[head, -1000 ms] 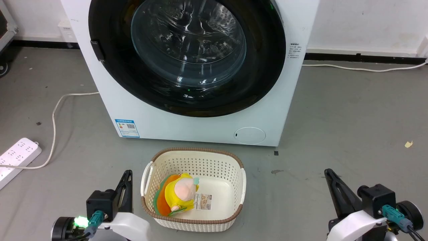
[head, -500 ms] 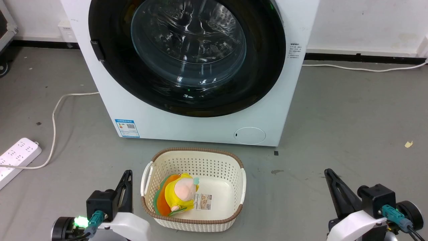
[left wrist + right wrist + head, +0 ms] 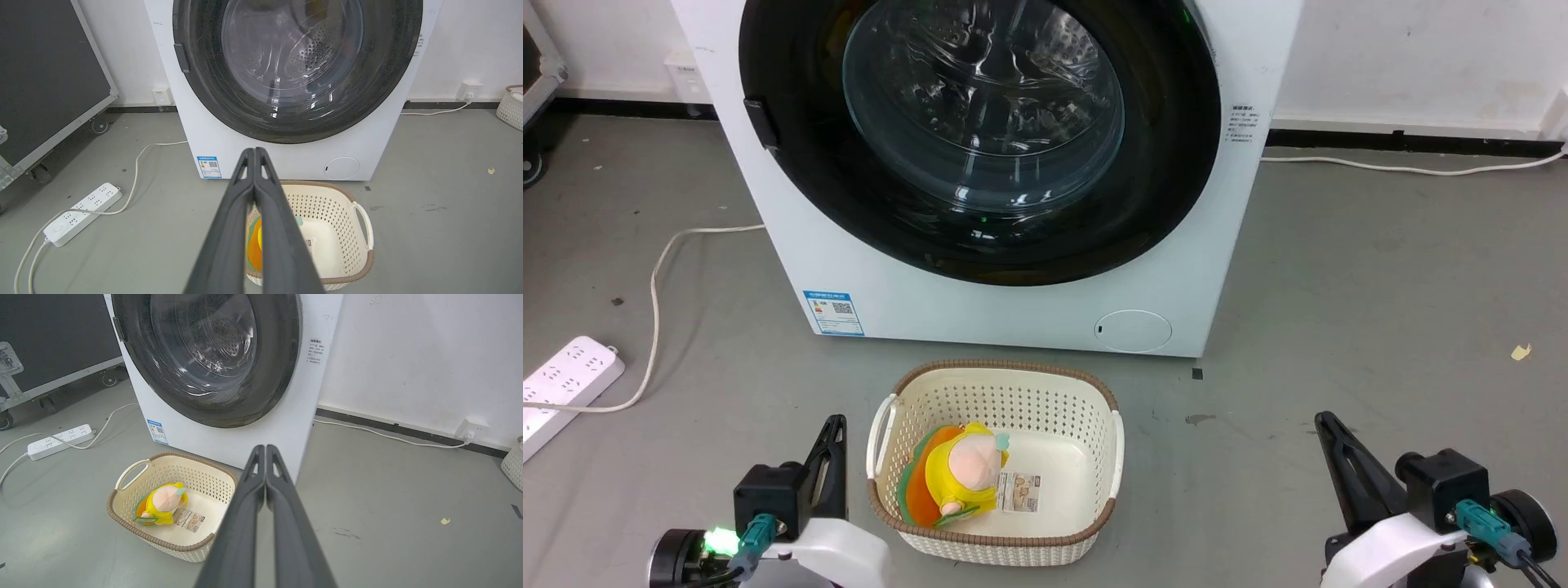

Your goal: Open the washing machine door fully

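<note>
Bright, even indoor light falls from overhead. Shadows are faint and soft, lying pale on the grey floor (image 3: 1380,286) beside the washing machine (image 3: 1013,310) and the basket (image 3: 992,554). White streaks of glare cross the glass of the washing machine door (image 3: 980,122) — its black ring mirrors the room dimly. The head view is sharp. Both wrist views are wide-angle — the machine's sides lean near the frame edges.
</note>
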Robot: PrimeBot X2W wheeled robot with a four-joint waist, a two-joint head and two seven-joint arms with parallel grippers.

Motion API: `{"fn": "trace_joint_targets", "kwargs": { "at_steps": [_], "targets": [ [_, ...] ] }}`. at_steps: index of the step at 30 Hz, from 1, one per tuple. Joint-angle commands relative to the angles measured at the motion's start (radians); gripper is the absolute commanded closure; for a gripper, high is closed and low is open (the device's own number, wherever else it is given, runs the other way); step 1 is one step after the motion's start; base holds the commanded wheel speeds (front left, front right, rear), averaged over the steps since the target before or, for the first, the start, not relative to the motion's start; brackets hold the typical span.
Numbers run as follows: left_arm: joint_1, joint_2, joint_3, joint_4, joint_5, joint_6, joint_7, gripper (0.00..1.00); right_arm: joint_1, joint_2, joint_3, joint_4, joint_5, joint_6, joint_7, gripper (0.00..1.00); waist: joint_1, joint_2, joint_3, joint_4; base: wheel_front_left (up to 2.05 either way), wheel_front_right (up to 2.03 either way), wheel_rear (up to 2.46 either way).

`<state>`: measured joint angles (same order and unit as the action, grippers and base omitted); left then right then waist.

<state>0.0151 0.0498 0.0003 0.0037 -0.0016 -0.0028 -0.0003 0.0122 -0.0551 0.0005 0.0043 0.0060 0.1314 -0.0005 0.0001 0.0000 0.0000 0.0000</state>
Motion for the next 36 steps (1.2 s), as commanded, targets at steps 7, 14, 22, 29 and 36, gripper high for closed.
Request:
{"fn": "trace_joint_targets", "kwargs": {
  "at_steps": [7,14,22,29,36],
  "targets": [
    [-0.015,0.000,0.000,-0.004,0.002,0.003,0.000,1.00,-0.012,0.005,0.000,-0.004,-0.006,-0.001,0.000,1.00,-0.0001,0.0000,0.000,0.000,0.00,0.00,0.00],
    [0.001,0.000,0.001,0.001,0.000,0.000,0.000,0.00,0.000,0.000,0.001,0.001,0.001,0.000,0.000,0.00,-0.0001,0.0000,0.000,0.000,0.00,0.00,0.00],
    [0.000,0.000,-0.007,0.009,0.003,0.003,-0.017,0.00,0.000,0.000,-0.004,0.005,0.014,0.000,-0.017,0.00,-0.0001,0.0000,-0.001,0.000,0.00,0.00,0.00],
    [-0.004,0.001,-0.018,0.011,0.005,0.006,-0.032,0.00,-0.007,0.000,0.000,0.000,0.015,0.000,-0.032,0.00,-0.0001,0.0000,0.010,0.002,0.00,0.00,0.00],
    [-0.018,0.002,-0.031,0.008,0.006,0.010,-0.046,0.00,-0.036,-0.011,0.005,-0.004,0.030,0.000,-0.046,0.00,-0.0001,0.0000,0.038,0.008,0.00,0.00,0.00]
  ]
}}
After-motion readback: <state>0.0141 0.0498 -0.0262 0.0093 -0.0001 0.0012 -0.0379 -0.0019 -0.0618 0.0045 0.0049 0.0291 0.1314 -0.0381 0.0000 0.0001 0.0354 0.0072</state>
